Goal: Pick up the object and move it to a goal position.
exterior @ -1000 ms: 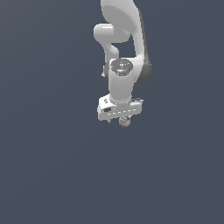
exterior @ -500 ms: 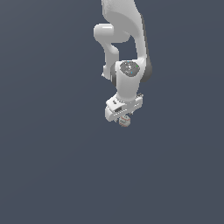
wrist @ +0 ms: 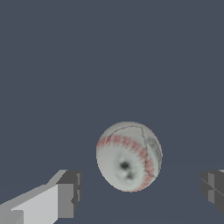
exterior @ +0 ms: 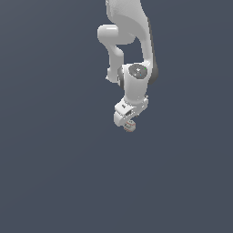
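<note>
The object, a small white ball with red stitch lines [wrist: 129, 156], fills the middle of the wrist view. It lies between my two fingers, with a clear gap on each side. One dark pad [wrist: 70, 192] shows on one side and the other pad [wrist: 212, 188] at the frame's edge. My gripper [wrist: 141, 190] is open and touches nothing. In the exterior view the white hand hangs from the arm, and the gripper [exterior: 127, 122] points down at the ball [exterior: 130, 127] just under its tips.
A plain dark grey surface [exterior: 54, 173] surrounds the ball on all sides in both views. The white arm [exterior: 132, 41] comes down from the top of the exterior view. No other object shows.
The hand has turned about its wrist and shifted slightly toward the exterior view's right. The ball has stayed in the same spot under the fingertips.
</note>
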Motion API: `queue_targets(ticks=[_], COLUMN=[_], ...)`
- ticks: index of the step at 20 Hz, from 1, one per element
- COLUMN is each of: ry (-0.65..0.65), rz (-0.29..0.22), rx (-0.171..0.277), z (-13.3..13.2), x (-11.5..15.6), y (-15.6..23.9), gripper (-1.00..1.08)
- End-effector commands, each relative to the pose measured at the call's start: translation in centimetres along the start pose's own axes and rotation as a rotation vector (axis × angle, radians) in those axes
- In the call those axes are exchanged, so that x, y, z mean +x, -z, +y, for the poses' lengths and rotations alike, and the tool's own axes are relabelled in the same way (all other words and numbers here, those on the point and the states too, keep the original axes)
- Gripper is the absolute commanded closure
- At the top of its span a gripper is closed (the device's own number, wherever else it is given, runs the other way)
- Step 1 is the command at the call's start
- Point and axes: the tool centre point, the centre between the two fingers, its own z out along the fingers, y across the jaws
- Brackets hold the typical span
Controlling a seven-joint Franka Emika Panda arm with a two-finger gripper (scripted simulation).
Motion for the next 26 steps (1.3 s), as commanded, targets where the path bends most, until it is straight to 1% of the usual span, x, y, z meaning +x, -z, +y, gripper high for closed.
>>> queue_targets(ticks=[1,7,16,21,22,26], ry=[0.015,0.011,0.016,0.016,0.016,0.016], rz=[0.000,0.000,0.000,0.000,0.000,0.000], rx=[-0.001,0.000,0.000,-0.001,-0.001,-0.001], z=[-0.2,-0.2,-0.3,-0.2,-0.2,-0.2], x=[-0.1,-0.1,-0.2,-0.1,-0.1,-0.1], y=[-0.1,-0.6,-4.4,-5.1,-5.1,-5.1], gripper=[-0.92,-0.92,-0.92,-0.92,1.08,1.08])
